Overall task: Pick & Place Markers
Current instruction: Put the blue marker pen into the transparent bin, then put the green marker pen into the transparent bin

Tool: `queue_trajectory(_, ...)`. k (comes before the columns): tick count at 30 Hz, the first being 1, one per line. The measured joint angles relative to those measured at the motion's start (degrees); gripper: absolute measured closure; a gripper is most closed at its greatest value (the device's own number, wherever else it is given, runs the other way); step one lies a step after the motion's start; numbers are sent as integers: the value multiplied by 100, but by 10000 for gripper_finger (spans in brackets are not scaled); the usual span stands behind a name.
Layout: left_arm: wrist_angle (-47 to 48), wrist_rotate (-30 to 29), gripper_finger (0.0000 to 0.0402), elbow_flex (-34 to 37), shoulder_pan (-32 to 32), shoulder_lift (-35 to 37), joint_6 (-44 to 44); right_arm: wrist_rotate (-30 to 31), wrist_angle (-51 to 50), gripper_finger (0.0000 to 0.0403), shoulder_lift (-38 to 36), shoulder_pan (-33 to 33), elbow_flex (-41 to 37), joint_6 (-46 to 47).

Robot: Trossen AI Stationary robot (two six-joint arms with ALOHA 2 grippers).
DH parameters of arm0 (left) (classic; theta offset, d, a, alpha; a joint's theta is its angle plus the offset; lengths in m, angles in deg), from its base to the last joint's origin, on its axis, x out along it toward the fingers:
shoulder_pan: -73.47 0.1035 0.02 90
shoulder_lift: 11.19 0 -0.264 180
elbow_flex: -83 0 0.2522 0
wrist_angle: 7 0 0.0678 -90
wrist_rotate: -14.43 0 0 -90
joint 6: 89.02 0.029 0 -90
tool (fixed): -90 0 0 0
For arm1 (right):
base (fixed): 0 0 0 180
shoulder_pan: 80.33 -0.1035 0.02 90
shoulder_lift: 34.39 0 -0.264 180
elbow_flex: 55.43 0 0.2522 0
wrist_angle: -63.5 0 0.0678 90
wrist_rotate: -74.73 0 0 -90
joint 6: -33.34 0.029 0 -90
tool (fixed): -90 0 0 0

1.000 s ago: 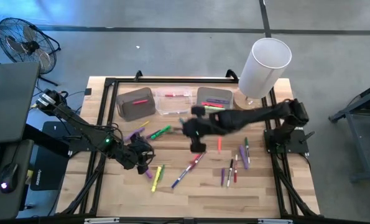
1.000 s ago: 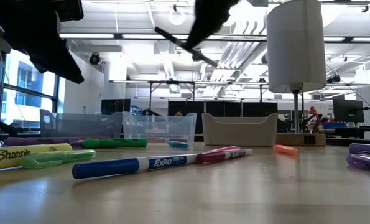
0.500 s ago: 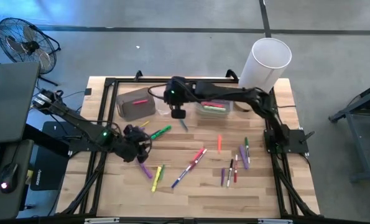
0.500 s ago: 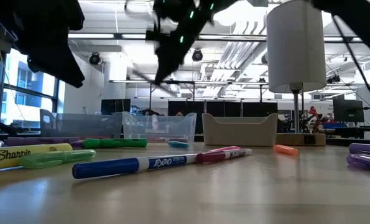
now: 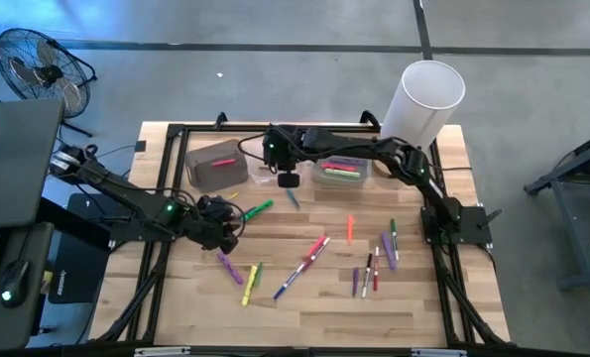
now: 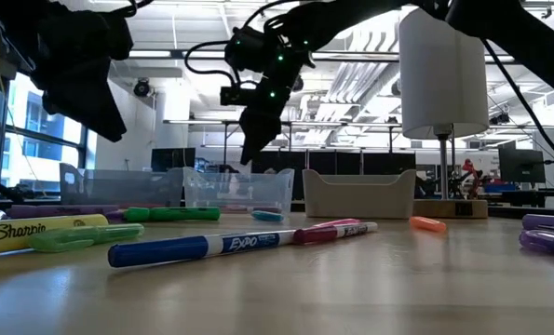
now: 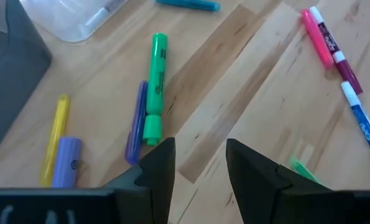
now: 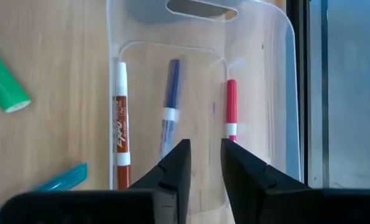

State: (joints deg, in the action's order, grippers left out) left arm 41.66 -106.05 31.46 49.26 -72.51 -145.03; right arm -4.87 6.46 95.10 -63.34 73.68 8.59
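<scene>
We see right end effector (image 8: 200, 163) over clear bin (image 8: 259, 93), fingers narrowly parted, empty; blue marker (image 8: 170, 115) lies in bin below, dropped since earlier. Left end effector (image 7: 200, 163) parted, empty, near green marker (image 7: 155, 87) on tabletop (image 7: 247, 81).

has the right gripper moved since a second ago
Yes. In the high view the right gripper has swung from mid-table, near the pink marker, toward the table's back-left, and now hangs over the clear bin.
</scene>
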Motion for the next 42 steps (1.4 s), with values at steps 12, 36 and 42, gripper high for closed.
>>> queue_trajectory(12,20,603,261,0,23,-2,22,-75,-692,355,-301,-196,11,1182)
queue_trajectory(36,-197,880,261,4,22,-4,63,417,-2695,402,-1421,-3240,-14,5026)
queue_trajectory(42,-190,1021,261,4,22,-7,66,665,-2584,402,-1553,-3915,-832,6471)
